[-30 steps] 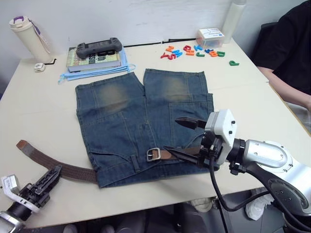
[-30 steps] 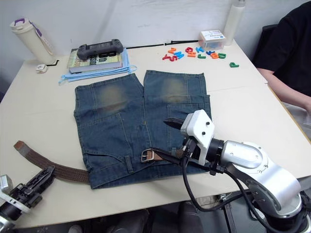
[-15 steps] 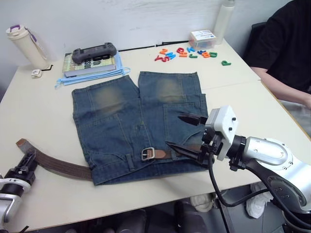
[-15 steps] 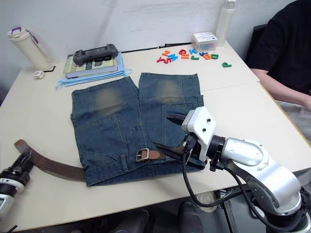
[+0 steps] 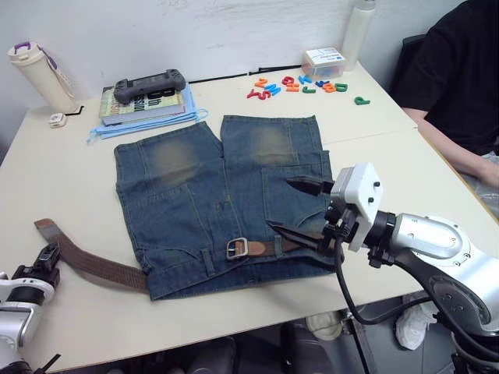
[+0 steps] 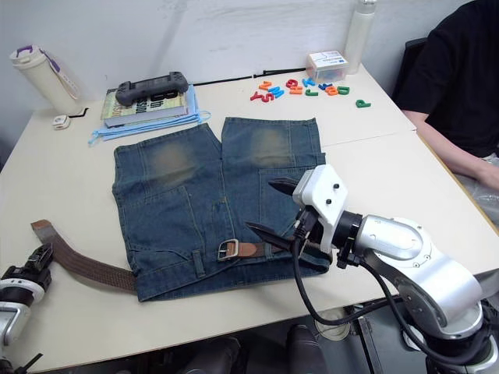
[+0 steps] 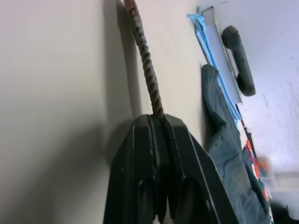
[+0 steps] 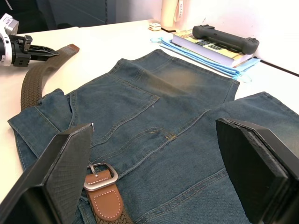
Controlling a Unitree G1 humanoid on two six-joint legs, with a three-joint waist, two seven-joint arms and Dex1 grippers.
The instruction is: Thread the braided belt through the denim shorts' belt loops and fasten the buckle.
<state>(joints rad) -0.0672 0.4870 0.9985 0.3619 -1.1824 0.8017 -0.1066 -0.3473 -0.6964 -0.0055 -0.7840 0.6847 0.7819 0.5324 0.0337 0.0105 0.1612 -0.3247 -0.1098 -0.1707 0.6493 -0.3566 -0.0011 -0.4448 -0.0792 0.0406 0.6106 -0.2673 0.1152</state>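
The denim shorts [image 5: 210,187] lie flat mid-table, waistband toward me. The braided belt [image 5: 97,263] runs from the bare table on the left into the waistband, near a belt loop [image 5: 209,258]. It comes out at the silver buckle [image 5: 237,248] with its tan leather piece. My left gripper [image 7: 156,119] is shut on the belt's edge near its free tan end [image 5: 44,227]. Just right of the buckle, my right gripper [image 5: 295,210] stands wide open above the waistband. In the right wrist view the buckle [image 8: 100,171] lies between its spread fingers [image 8: 60,172].
A book [image 5: 144,103] with a black game controller [image 5: 148,81] on it and a blue mask under it lies at the back left. Beside them stands a cream bottle [image 5: 35,72]. Coloured letters [image 5: 296,84] and a small box [image 5: 326,61] lie at the back. A person [image 5: 456,86] sits at the right.
My left gripper moved left along the belt toward its free end and shut on it; that end has shifted slightly. The right gripper stayed open by the buckle. The camera shifted.
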